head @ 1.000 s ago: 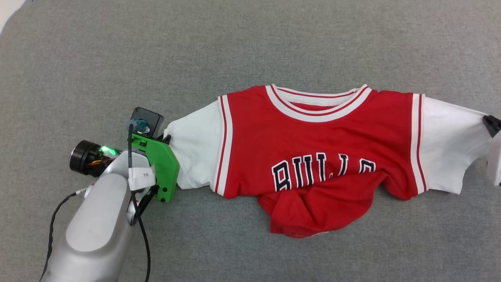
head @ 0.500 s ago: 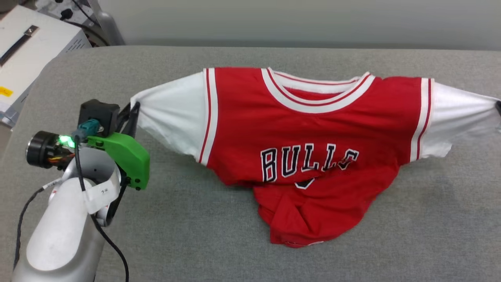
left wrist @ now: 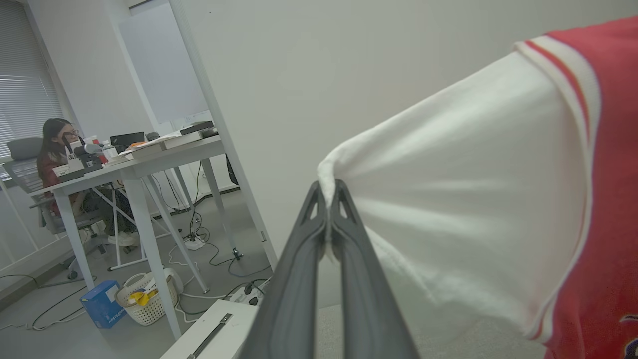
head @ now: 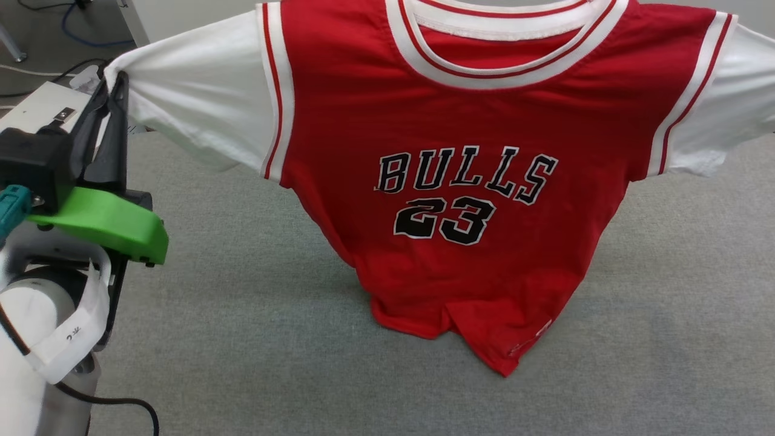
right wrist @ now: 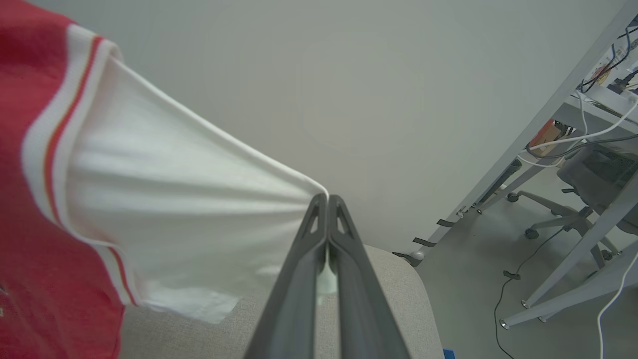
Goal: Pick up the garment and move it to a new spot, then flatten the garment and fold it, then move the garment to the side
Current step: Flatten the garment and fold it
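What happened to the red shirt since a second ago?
The garment was lifted up from the grey surface: it lay crumpled, now it hangs spread, its 23 uncovered. The left fingers and right fingers stayed shut on its white sleeves.

Head camera looks down at the garment (head: 448,115) from near its front; the 2 wrist cameras sit at its opposite sleeve tips, sharing it.

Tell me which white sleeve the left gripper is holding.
The sleeve at the head view's left, pinched at its cuff by the left gripper; the other sleeve stretches off to the right.
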